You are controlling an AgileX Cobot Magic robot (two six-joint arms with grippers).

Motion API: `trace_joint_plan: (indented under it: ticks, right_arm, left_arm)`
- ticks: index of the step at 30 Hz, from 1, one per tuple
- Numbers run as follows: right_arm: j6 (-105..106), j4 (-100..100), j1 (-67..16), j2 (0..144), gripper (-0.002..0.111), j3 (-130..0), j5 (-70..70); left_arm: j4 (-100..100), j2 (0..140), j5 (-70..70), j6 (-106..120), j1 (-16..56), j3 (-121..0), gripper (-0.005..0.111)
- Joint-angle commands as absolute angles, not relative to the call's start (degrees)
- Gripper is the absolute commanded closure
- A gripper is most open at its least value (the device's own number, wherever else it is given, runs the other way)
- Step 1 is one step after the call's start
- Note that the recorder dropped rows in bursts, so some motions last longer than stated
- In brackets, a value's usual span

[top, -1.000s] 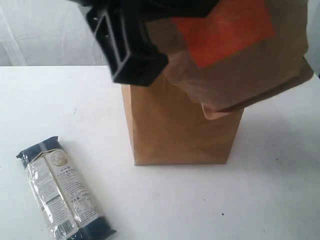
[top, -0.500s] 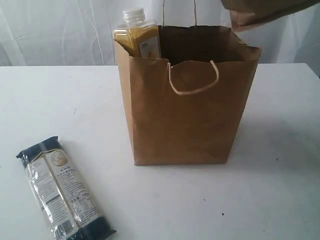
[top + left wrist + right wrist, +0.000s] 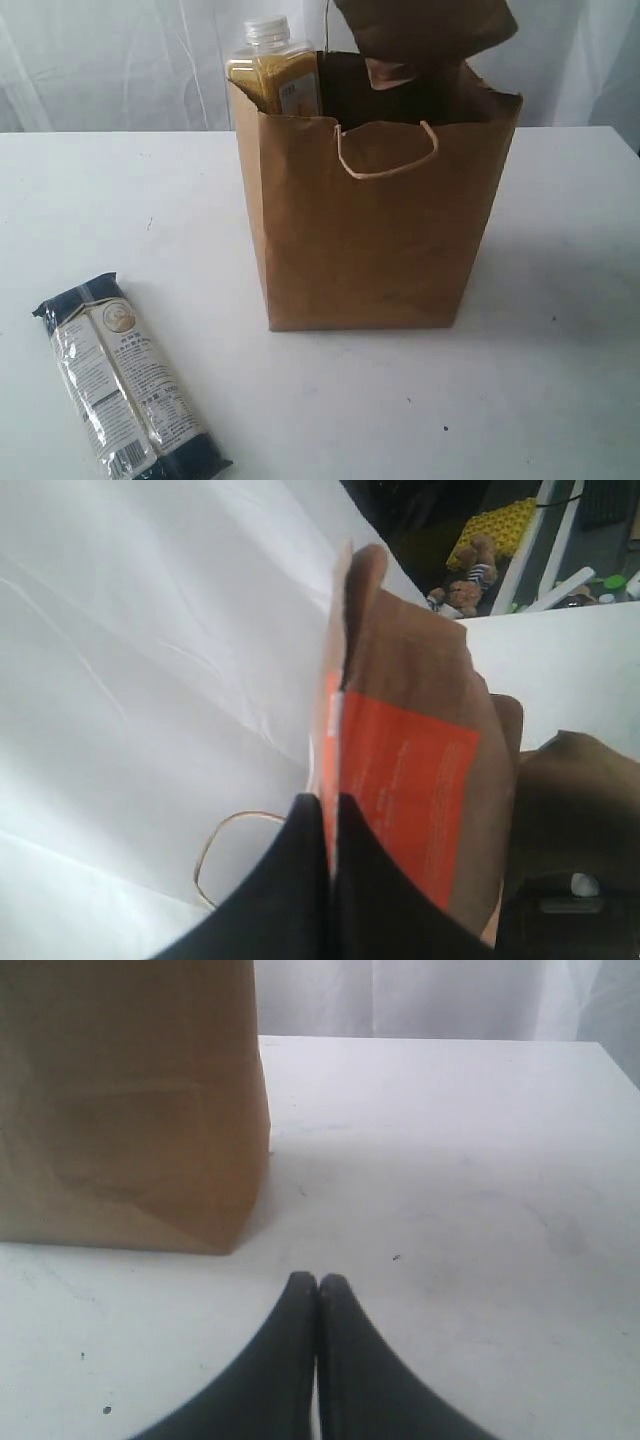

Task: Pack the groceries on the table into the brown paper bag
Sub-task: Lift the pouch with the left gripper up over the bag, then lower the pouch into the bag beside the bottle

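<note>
Pouch (image 3: 425, 30) hung over the bag (image 3: 370, 240) mouth, left end effector (image 3: 327, 815) clamped on it
The left end effector was pinched narrow on the pouch's edge, probably so the pouch dangled free and could drop lengthwise into the bag; the pouch sat right between the tips, above the open mouth toward its right side, lower end about level with the rim. The bottle (image 3: 275, 80) stood upright in the bag's far left corner, likely leaving the right side free for the pouch. The right end effector (image 3: 318, 1285) was closed on nothing, low over the counter (image 3: 550, 400) near the bag but apart from it. The noodle packet (image 3: 125, 385) lay flat on the counter, front left, well apart from both, not yet packed
</note>
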State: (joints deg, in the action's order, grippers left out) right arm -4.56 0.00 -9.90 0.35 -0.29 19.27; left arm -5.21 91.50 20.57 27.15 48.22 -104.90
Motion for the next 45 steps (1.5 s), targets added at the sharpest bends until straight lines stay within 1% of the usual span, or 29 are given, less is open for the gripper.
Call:
trace_joint_plan:
  ticks: [1, 6, 15, 20, 26, 33, 34, 36, 41, 42, 43, 45]
  right_arm:
    - [-4.7, 0.0, -9.7, 0.0, 0.108, 0.0, 19.2]
    - [-4.7, 0.0, -9.7, 0.0, 0.108, 0.0, 19.2]
    - [-4.7, 0.0, -9.7, 0.0, 0.108, 0.0, 19.2]
    - [-4.7, 0.0, -9.7, 0.0, 0.108, 0.0, 19.2]
    - [-4.7, 0.0, -9.7, 0.0, 0.108, 0.0, 19.2]
    - [-4.7, 0.0, -9.7, 0.0, 0.108, 0.0, 19.2]
    - [-4.7, 0.0, -9.7, 0.0, 0.108, 0.0, 19.2]
    - [-4.7, 0.0, -9.7, 0.0, 0.108, 0.0, 19.2]
    - [-4.7, 0.0, -9.7, 0.0, 0.108, 0.0, 19.2]
    - [-4.7, 0.0, -9.7, 0.0, 0.108, 0.0, 19.2]
    - [-4.7, 0.0, -9.7, 0.0, 0.108, 0.0, 19.2]
    - [-4.7, 0.0, -9.7, 0.0, 0.108, 0.0, 19.2]
  left_arm:
    - [-4.8, 92.1, 20.1, 26.7, 48.1, -105.7, 0.107]
    - [-4.8, 94.3, 20.5, 26.6, 48.1, -105.7, 0.107]
    - [-5.3, 96.6, 25.3, 26.6, 48.1, -105.7, 0.107]
    - [-5.1, 97.6, 27.2, 25.2, 46.8, -105.7, 0.107]
    - [0.6, 99.0, 28.3, 25.7, 46.6, -105.7, 0.107]
    - [2.8, 101.1, 28.6, 25.8, 46.6, -105.7, 0.106]
    - [3.3, 101.4, 28.6, 25.8, 46.6, -105.7, 0.103]
    - [4.6, 101.7, 28.6, 25.8, 46.6, -105.7, 0.093]
    - [6.5, 102.1, 28.6, 25.4, 46.6, -105.7, 0.053]
    - [6.8, 102.1, 28.7, 25.4, 46.6, -105.7, 0.046]
    - [6.8, 101.9, 28.7, 25.4, 46.6, -105.7, 0.042]
    - [6.9, 101.4, 29.3, 25.4, 46.6, -105.7, 0.04]
